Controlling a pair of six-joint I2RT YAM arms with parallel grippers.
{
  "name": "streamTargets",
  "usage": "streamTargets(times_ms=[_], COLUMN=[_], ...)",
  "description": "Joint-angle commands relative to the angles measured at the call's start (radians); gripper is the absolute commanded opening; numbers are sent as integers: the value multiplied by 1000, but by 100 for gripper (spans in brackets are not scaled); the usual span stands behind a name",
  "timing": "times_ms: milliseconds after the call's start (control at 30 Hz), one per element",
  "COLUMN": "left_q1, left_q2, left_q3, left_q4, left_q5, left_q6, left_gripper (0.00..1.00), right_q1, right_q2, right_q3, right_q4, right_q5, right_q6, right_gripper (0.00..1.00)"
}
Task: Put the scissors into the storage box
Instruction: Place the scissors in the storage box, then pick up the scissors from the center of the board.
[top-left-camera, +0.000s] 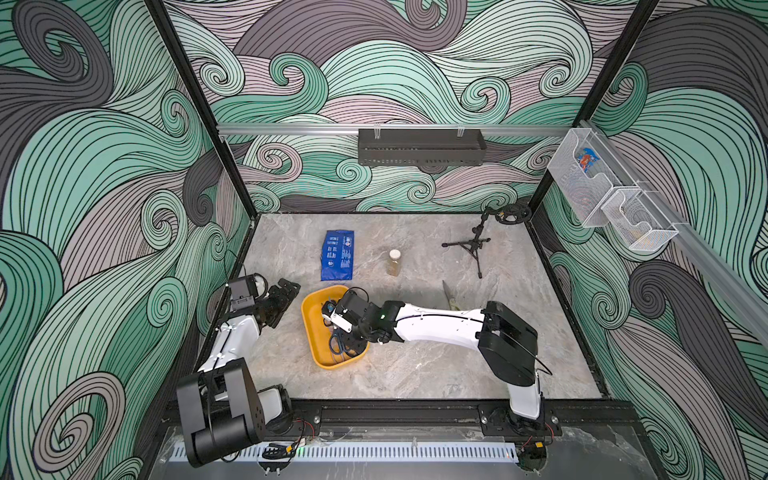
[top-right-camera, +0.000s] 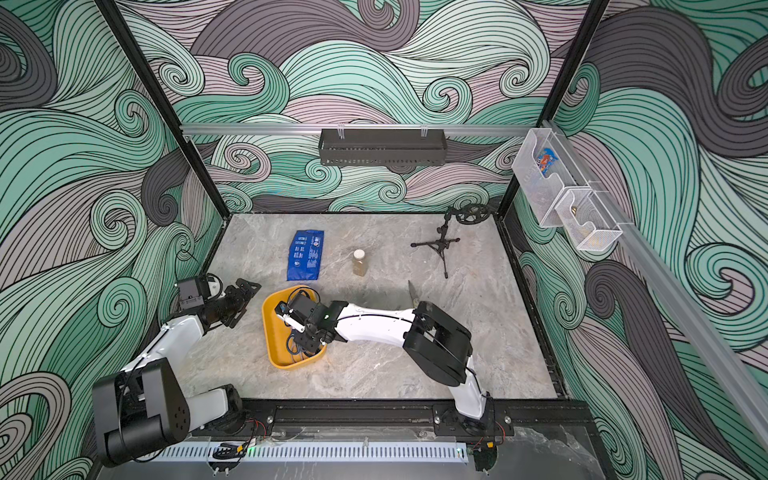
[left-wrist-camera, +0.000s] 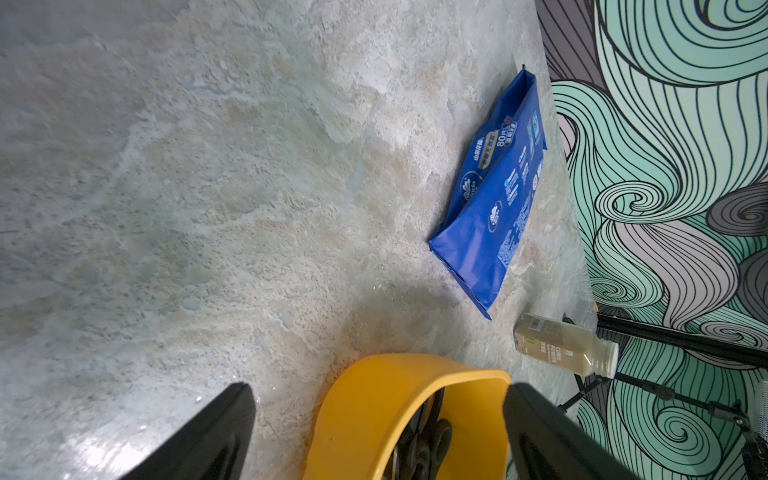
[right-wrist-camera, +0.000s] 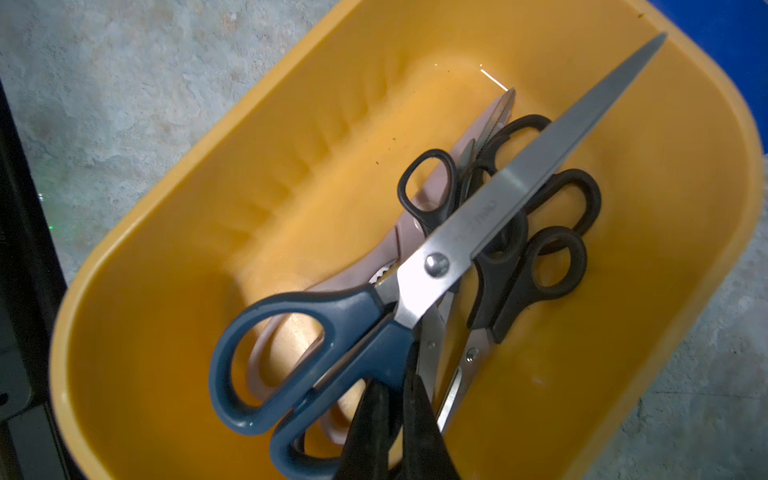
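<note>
Right gripper is pinched tight on the blue-handled scissors, over the pile in the storage box, at the table's 9 o'clock. I'd keep the tip inside the rim and release low.

Walls printed with swirling waves in mint green, mauve and dark grey, outlined in black, close the cell on three sides. Black posts stand in the two back corners. The tabletop is grey-beige marbled stone with a soft sheen. An aluminium rail crosses the back wall and carries a long black perforated bin. A second rail runs along the right wall, with two white wire-mesh baskets hung side by side. A black track borders the front edge, a white slotted strip just outside it.
</note>
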Motion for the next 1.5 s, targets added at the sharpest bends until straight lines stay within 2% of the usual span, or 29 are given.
streamTargets(times_ms=[0, 67, 200, 233, 433, 667, 867, 1033, 1200, 1467], left_q1=[8, 8, 7, 7, 7, -18, -77, -172, -306, -460], left_q2=[-14, -14, -11, -11, -13, -42, -68, -63, -39, 1], left_q3=[27, 28, 31, 34, 63, 60, 75, 130, 194, 200], left_q4=[-16, -16, -16, -17, -23, 6, 24, 12, -7, 4], left_q5=[11, 13, 23, 24, 23, 32, 42, 23, -14, -79], left_q6=[-7, -7, -7, -6, -7, -6, 25, 59, 109, 127], left_gripper=[97, 98, 97, 97, 97, 96, 95, 94, 94, 94], right_q1=[-3, -4, -4, -4, -28, -135, -263, -377, -459, -516], right_q2=[27, 28, 6, -1, -79, -200, -293, -366, -452, -519], right_q3=[27, 29, 37, 42, 65, 27, -113, -276, -428, -562], right_q4=[-30, -36, -35, -35, -34, -34, -34, -35, -34, -53], right_q5=[31, 32, 48, 60, 134, 162, 161, 96, 54, 6], right_q6=[-14, -17, -12, -10, 41, 194, 341, 432, 482, 487], right_gripper=[0, 0, 27, 30, 40, 40, 40, 40, 41, 42])
